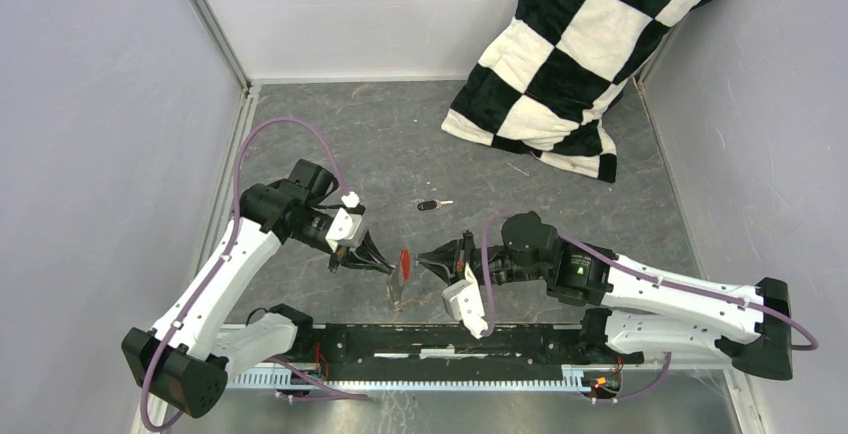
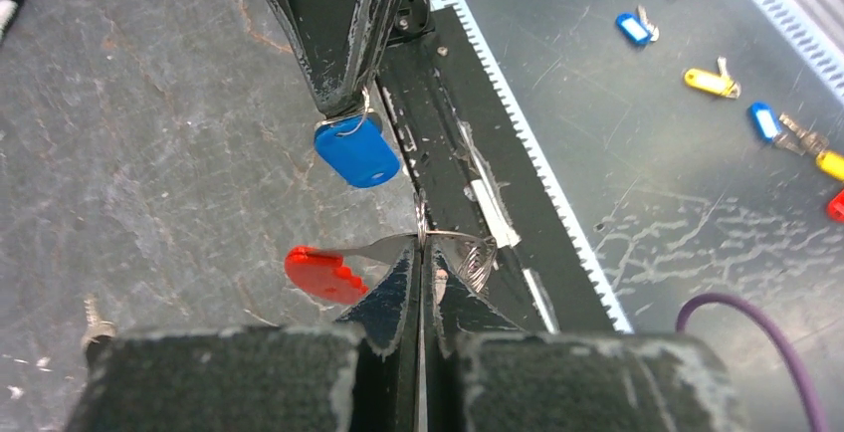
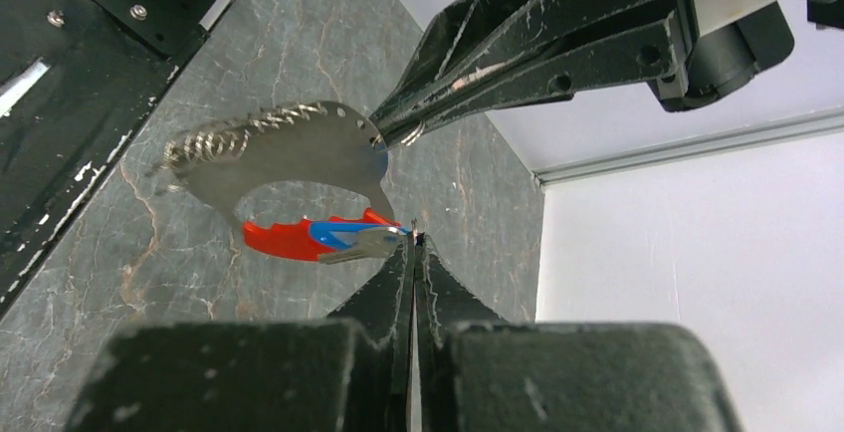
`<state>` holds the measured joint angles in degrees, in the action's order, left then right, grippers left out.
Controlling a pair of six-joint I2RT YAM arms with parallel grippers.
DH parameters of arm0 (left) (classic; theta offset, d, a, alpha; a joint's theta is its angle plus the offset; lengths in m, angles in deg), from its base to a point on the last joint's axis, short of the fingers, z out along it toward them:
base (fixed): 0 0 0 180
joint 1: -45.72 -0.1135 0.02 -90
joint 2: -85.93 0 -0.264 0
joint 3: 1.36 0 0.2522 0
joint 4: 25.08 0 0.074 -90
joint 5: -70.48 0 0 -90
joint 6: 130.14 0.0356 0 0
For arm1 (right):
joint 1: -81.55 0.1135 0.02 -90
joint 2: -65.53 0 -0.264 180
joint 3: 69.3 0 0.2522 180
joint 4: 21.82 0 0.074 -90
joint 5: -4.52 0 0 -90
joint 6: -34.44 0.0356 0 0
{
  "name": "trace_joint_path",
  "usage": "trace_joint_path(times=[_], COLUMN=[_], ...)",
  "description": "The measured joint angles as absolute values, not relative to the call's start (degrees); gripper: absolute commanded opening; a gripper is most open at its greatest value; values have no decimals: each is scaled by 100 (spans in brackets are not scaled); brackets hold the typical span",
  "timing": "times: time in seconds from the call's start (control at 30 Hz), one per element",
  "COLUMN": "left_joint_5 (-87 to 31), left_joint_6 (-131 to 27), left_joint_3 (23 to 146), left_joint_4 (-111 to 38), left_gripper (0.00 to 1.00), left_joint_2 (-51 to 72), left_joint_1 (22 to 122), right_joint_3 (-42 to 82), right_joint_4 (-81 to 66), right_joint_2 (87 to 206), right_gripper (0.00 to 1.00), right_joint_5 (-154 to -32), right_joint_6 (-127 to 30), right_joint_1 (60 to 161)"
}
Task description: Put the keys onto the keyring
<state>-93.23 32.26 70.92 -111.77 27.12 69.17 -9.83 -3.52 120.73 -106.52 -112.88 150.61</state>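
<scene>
Gripping above a grey marbled table
The left gripper pinches the red-tagged keyring, the right gripper the blue-headed key; the black-headed key lies behind them; a checkered pillow leans in the corner.

The left arm and the right arm wear white shells over black joints, with chunky black blocks at the lower corners of the frame. A purple cable loops along each. The fingers are black, tapered, scuffed with pale scratches.
</scene>
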Motion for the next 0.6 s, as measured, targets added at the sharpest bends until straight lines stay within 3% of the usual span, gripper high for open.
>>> trace_joint_path(times=[0.6], left_joint_5=[-8726], left_joint_6=[4856], left_joint_3=[7753], left_joint_4=[-12169], left_gripper=[2], left_joint_2=[2032], left_joint_1=[7275], right_joint_3=[-327], right_joint_4=[387], right_joint_2=[12465], right_gripper=[0], right_joint_5=[-10228], right_joint_6=[-11284], right_joint_1=[15441])
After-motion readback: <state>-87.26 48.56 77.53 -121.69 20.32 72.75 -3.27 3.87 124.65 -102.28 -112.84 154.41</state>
